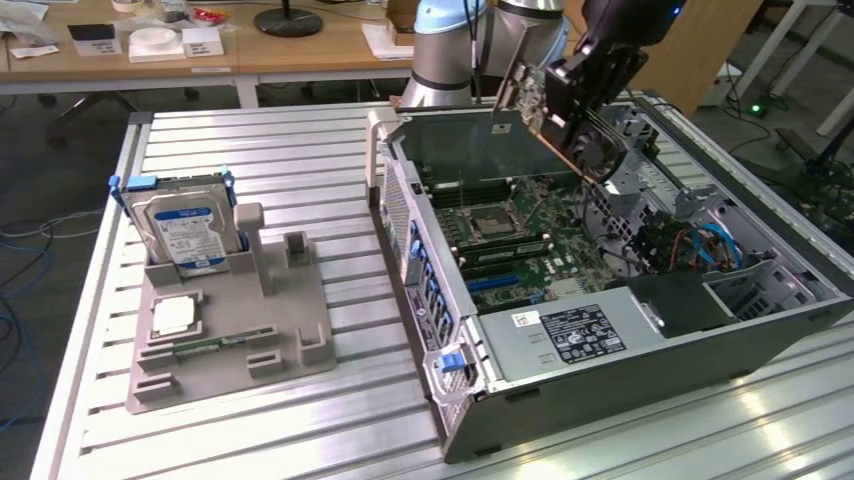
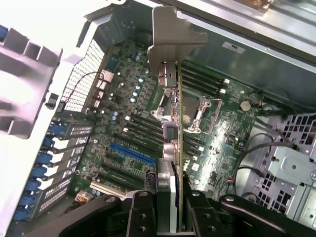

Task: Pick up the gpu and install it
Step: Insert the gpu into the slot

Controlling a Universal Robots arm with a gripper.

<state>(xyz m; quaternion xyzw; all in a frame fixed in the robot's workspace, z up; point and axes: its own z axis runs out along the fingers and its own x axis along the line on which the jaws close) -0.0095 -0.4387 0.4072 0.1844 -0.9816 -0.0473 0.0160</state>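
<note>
The gripper (image 2: 169, 212) is clamping the gpu (image 2: 171, 98), hanging it on edge over the motherboard (image 2: 222, 143) near the open case's (image 1: 441, 400) far wall; its long axis is running straight out from the jaws, the blue slot (image 2: 129, 153) lying off to one side

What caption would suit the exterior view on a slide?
The hand holds the gpu above the open computer case, over its motherboard.

Silver hard drive (image 1: 183, 232) with blue-white label, upright in grey holder (image 1: 287, 320) (blue clips at its sides); narrow green memory stick (image 1: 214, 346) lying flat in the same holder; pale square chip (image 1: 175, 316) near it; holder on slatted metal table (image 1: 267, 150); wooden desk (image 1: 307, 50) behind, black round lamp base (image 1: 288, 22) on it.
</note>
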